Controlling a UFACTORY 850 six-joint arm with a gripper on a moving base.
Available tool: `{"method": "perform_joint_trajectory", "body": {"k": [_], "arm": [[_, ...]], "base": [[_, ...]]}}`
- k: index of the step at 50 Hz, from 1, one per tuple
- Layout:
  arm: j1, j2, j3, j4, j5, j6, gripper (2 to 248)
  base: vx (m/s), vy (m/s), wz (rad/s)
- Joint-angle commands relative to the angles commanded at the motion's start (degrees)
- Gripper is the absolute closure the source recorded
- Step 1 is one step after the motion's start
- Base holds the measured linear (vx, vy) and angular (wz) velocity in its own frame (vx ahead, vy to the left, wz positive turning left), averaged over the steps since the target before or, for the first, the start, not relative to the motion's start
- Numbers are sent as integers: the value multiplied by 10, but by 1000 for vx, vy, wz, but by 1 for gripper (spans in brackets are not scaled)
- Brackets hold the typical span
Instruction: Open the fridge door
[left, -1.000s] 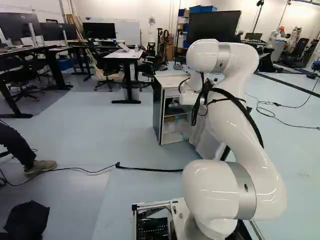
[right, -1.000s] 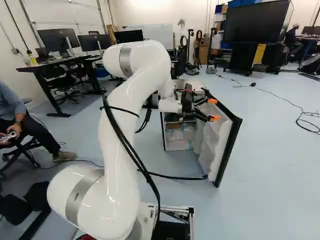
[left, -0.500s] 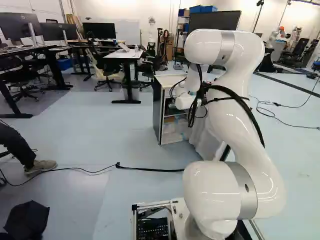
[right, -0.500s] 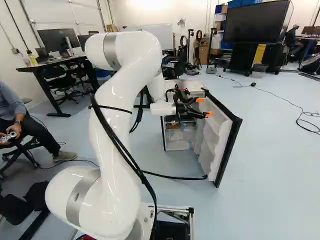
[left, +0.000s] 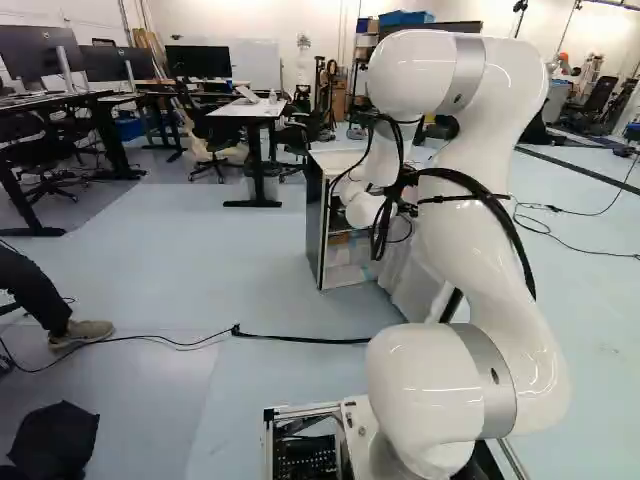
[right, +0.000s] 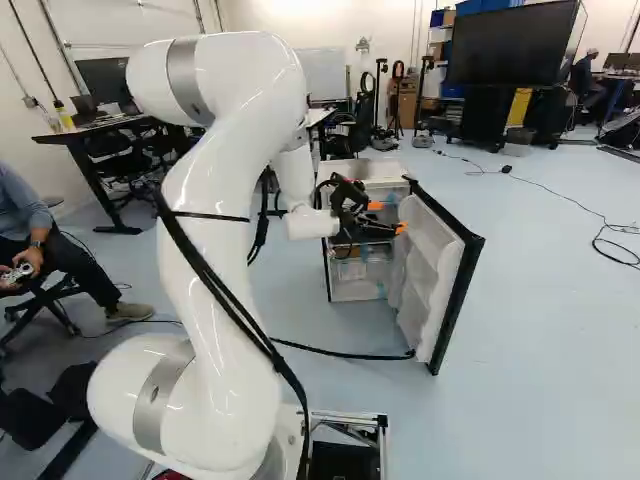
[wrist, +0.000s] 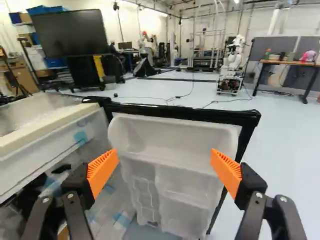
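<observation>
Two orange pads (wrist: 102, 172) stand wide apart, so the gripper (right: 388, 217) is open, ahead of the robot at the upper part of the fridge (right: 372, 170). The fridge door (right: 425, 272) is swung well out on the right, its shelved inner face showing and its free edge at the near side. Far right stands a large screen (right: 512, 42)
</observation>
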Motion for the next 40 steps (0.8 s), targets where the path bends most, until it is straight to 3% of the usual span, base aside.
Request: {"method": "perform_joint_trajectory", "body": {"k": [10, 40], "arm": [[8, 17, 25, -35, -23, 0, 3], [10, 35, 41, -56, -32, 3, 3]], "base": [[0, 0, 0], [0, 0, 0]]}}
